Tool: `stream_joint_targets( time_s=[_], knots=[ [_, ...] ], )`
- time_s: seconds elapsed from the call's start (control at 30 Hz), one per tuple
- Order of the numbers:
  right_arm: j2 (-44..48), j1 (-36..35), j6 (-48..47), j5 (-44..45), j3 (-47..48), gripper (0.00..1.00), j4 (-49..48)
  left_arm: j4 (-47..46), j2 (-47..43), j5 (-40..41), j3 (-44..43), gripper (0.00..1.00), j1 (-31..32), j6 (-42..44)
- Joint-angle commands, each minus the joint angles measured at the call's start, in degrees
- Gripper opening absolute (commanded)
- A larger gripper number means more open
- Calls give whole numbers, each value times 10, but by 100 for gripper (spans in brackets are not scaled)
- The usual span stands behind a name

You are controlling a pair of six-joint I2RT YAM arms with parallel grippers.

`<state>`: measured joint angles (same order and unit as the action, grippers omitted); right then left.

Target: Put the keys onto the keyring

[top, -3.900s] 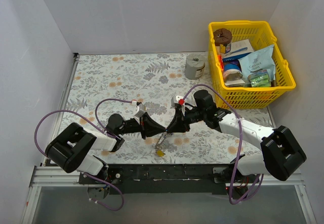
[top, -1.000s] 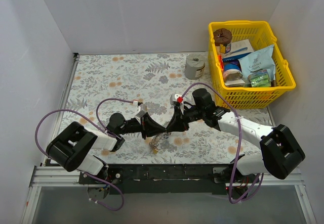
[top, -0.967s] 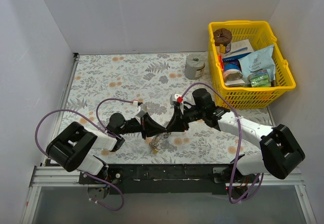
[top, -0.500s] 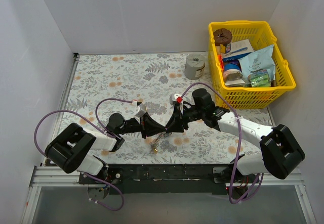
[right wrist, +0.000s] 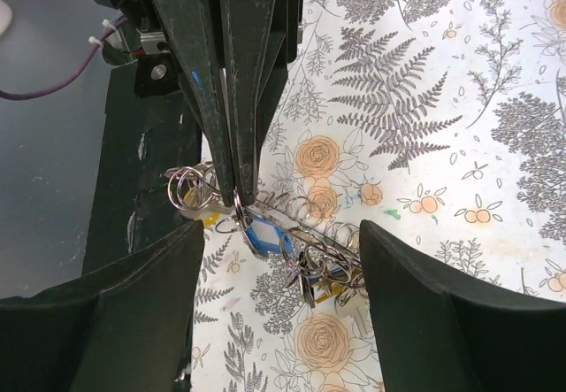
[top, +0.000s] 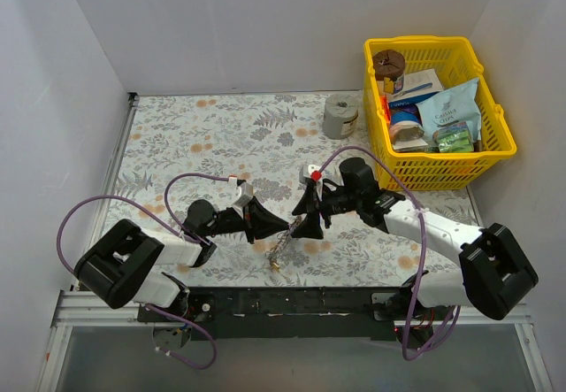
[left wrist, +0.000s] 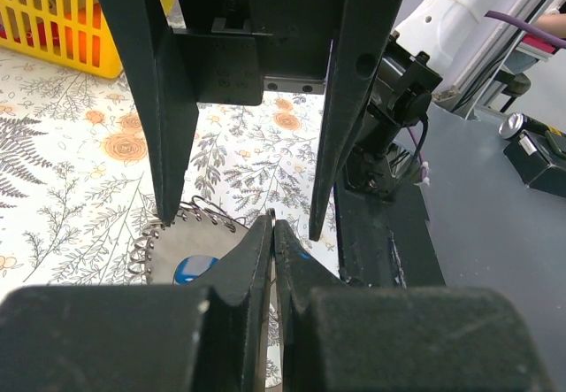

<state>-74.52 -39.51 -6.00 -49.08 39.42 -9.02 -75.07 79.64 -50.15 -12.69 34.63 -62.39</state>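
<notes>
The left gripper is pinched together on the keyring, which dangles just below its tips, the blue key touching it. The right gripper, spread wide, straddles those tips from the right, so it looks like the arm free to thread.

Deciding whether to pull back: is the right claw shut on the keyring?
No, the right wrist view shows the right claw with fingers spread wide on either side of the keyring, which the shut left claw pinches.
</notes>
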Motion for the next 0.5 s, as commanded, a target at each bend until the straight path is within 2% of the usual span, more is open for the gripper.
stream_joint_targets(
  time_s=[0.0,0.1,0.2,0.3,0.4,0.43,0.47],
  knots=[
    [27,-2,0,14,-5,78,-19,-265,-20,8,5,0,3,10],
    [26,-2,11,5,-3,74,-29,-263,-19,8,3,0,3,10],
    [22,-2,17,-7,-1,63,-37,-262,-18,8,3,0,3,11],
    [15,-2,20,-15,2,47,-39,-262,-15,11,2,0,3,11],
    [8,-2,19,-23,3,17,-36,-263,-12,13,1,0,2,13],
    [6,-2,20,-24,4,4,-36,-263,-12,13,0,0,2,13],
    [5,-2,20,-27,4,1,-36,-263,-12,15,1,0,2,13]
  ],
)
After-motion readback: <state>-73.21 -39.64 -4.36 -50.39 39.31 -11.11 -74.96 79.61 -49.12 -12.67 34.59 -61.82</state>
